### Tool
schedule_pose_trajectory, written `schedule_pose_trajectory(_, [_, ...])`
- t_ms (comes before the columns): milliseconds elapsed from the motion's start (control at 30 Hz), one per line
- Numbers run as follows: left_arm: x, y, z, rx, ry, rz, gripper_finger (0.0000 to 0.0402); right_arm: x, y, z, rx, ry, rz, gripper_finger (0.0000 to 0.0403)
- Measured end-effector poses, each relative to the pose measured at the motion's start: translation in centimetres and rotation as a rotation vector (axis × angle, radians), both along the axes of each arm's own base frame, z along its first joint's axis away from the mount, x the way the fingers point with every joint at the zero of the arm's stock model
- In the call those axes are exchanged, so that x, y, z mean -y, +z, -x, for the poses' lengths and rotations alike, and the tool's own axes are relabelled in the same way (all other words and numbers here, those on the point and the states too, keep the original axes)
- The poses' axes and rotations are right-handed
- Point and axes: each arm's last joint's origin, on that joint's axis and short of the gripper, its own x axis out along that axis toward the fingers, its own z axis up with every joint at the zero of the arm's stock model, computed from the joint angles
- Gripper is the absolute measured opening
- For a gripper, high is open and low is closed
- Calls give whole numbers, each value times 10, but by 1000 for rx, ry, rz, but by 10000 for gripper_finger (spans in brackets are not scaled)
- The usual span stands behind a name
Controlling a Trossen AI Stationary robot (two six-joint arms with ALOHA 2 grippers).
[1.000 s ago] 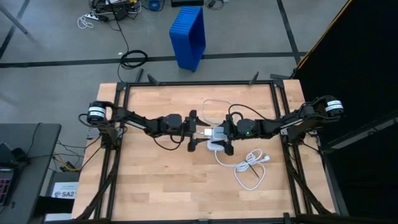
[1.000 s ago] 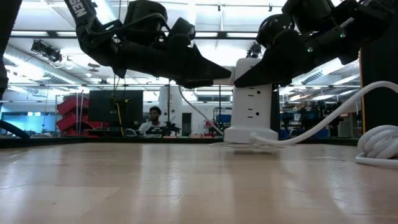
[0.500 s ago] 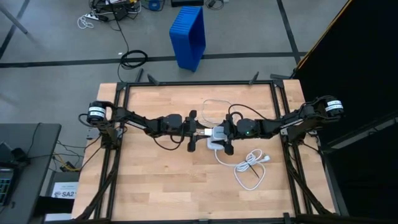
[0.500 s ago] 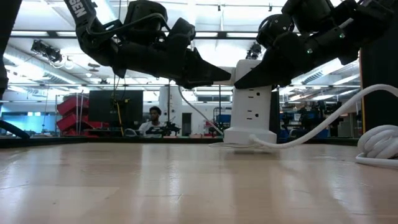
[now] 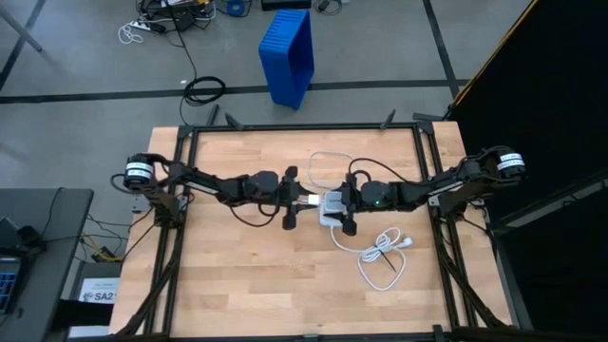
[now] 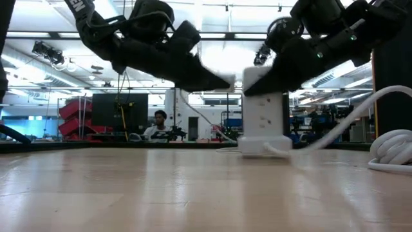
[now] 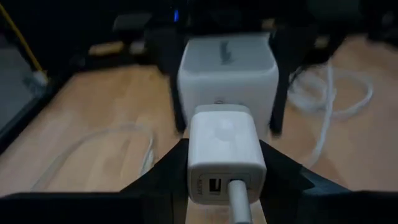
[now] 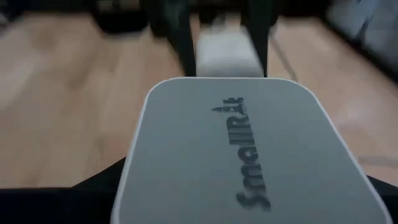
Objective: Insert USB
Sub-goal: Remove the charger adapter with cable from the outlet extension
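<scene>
USB, thin white looped cable [image 5: 328, 161], lies on the wooden table [image 5: 237, 275] at 12 o'clock from the socket block.

High view: left gripper [image 5: 302, 200] and right gripper [image 5: 334, 203] meet mid-table.

Low view: tall white socket block [image 6: 262, 106] stands upright.

Left wrist view: fingers clamp a white cube charger [image 7: 227, 151], cable plugged in, touching the block.

Right wrist view: fingers grip the block, top reads "SmallRt".
</scene>
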Motion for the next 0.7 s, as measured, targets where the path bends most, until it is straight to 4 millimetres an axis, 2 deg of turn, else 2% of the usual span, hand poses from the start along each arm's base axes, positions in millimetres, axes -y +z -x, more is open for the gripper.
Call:
schedule_pose_trajectory(300, [-1, 2, 6, -18, 43, -21, 121, 1, 2, 5, -39, -42, 21, 262])
schedule_pose_trajectory(700, [-1, 3, 6, -17, 41, -22, 121, -1, 23, 36, -126, -143, 16, 263])
